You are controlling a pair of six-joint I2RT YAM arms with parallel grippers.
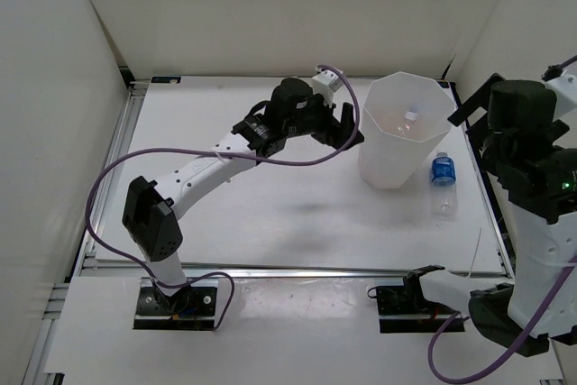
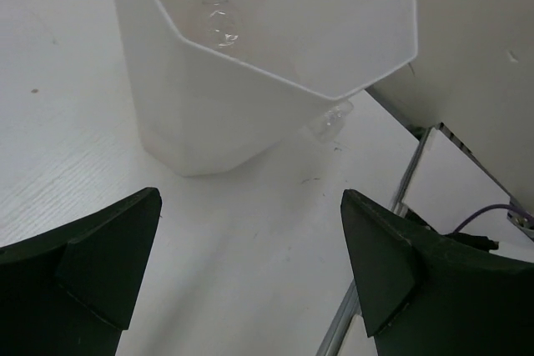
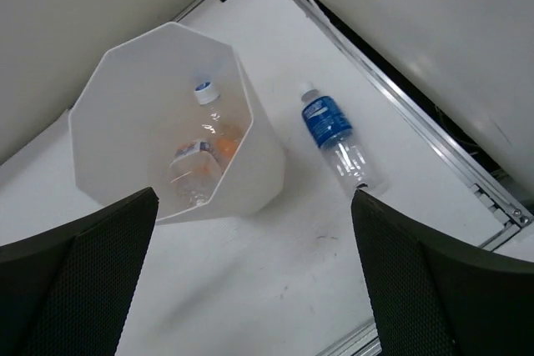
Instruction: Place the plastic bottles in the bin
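The tall white translucent bin [image 1: 397, 164] stands at the back right of the table. Inside it lie a clear bottle with a white cap [image 3: 209, 106], an orange bottle [image 3: 227, 144] and a clear labelled one [image 3: 188, 169]. A clear bottle with a blue label [image 1: 442, 178] lies on the table just right of the bin, also in the right wrist view [image 3: 338, 135]. My left gripper [image 1: 352, 128] hangs open beside the bin's left wall, holding nothing. My right gripper [image 1: 478, 137] is open and raised, right of the bin and above the blue-label bottle.
White walls close in the table on three sides. A metal rail [image 1: 491, 214] runs along the right edge close to the lying bottle. A purple cable [image 1: 117, 178] loops off the left arm.
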